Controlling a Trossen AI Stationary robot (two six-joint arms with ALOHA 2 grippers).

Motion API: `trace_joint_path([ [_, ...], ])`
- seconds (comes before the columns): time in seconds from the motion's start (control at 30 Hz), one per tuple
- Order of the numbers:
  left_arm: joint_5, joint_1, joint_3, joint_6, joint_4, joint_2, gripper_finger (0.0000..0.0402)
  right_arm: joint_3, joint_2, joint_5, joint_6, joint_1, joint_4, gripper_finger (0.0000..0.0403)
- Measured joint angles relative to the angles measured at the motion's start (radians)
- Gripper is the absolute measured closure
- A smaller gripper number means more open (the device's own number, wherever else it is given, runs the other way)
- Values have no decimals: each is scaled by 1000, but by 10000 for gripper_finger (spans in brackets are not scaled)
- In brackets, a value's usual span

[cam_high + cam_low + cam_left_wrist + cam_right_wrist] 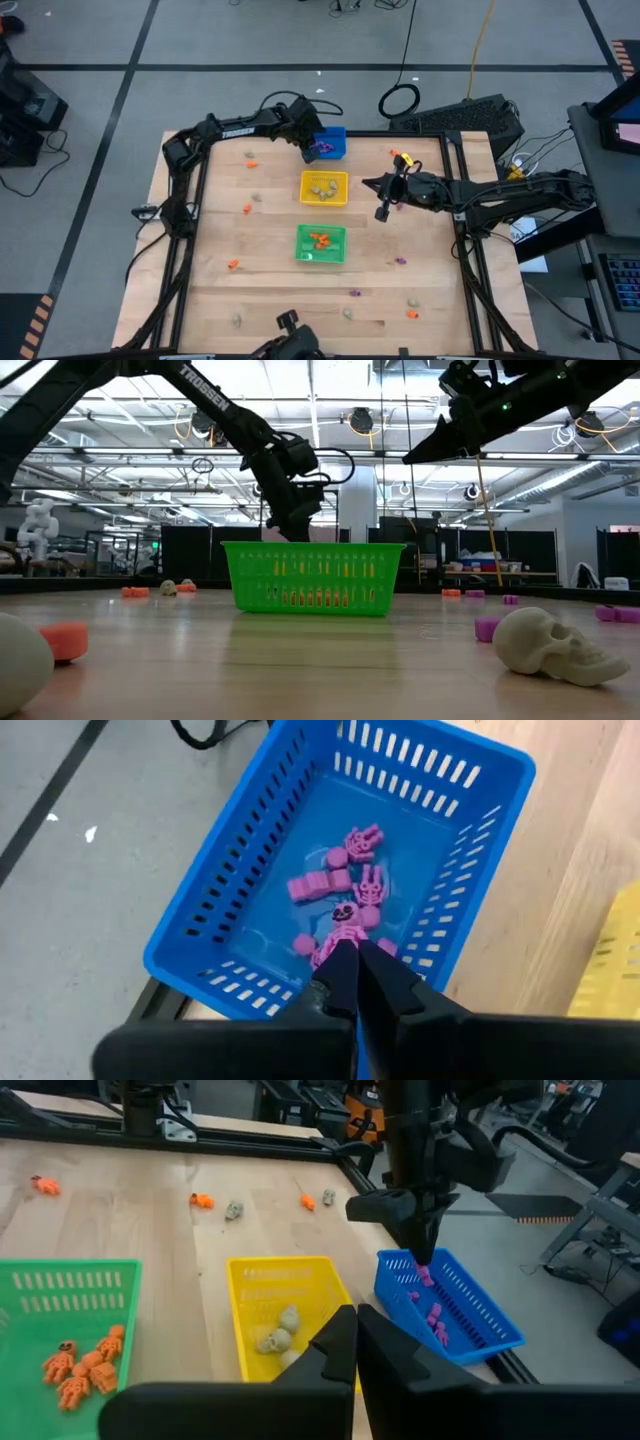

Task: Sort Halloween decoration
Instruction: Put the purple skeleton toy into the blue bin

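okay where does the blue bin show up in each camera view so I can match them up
High view: blue bin at top centre, under the left tool.
Low view: not visible; the green bin blocks that line.
Left wrist view: fills the middle, purple trinkets inside.
Right wrist view: right of centre, beside the yellow bin.
Shared landmark: the left tool above it.

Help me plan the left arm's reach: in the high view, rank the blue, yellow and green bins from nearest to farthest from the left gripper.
1. Blue bin, right under the left gripper.
2. Yellow bin, table centre.
3. Green bin, nearer the front edge.
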Motion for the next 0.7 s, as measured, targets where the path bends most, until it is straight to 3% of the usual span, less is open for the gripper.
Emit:
trace_joint_path([
  [0.7, 39, -11, 58, 19, -32, -4, 401, 0, 0, 0, 46, 2, -29, 403],
])
